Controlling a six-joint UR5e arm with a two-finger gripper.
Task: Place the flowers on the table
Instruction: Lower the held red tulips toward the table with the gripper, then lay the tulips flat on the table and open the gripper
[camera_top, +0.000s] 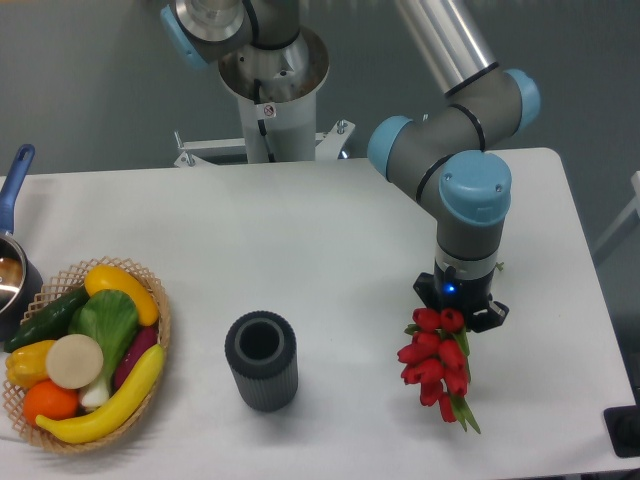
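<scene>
The flowers (434, 366), a small bunch of red tulip buds with green stems, hang slantwise over the right part of the white table (330, 250). Their bud end is tucked under my gripper (459, 312) and the green stem tips point towards the front edge. The gripper points straight down and appears shut on the bud end. Its fingers are mostly hidden under the wrist. I cannot tell whether the stems touch the tabletop. The dark ribbed vase (261, 360) stands upright and empty to the left of the flowers, well apart from them.
A wicker basket (160, 310) with several fruit and vegetables sits at the front left. A pot with a blue handle (12, 260) is at the left edge. The robot base (270, 90) stands behind the table. A dark object (625, 430) is at the front right corner.
</scene>
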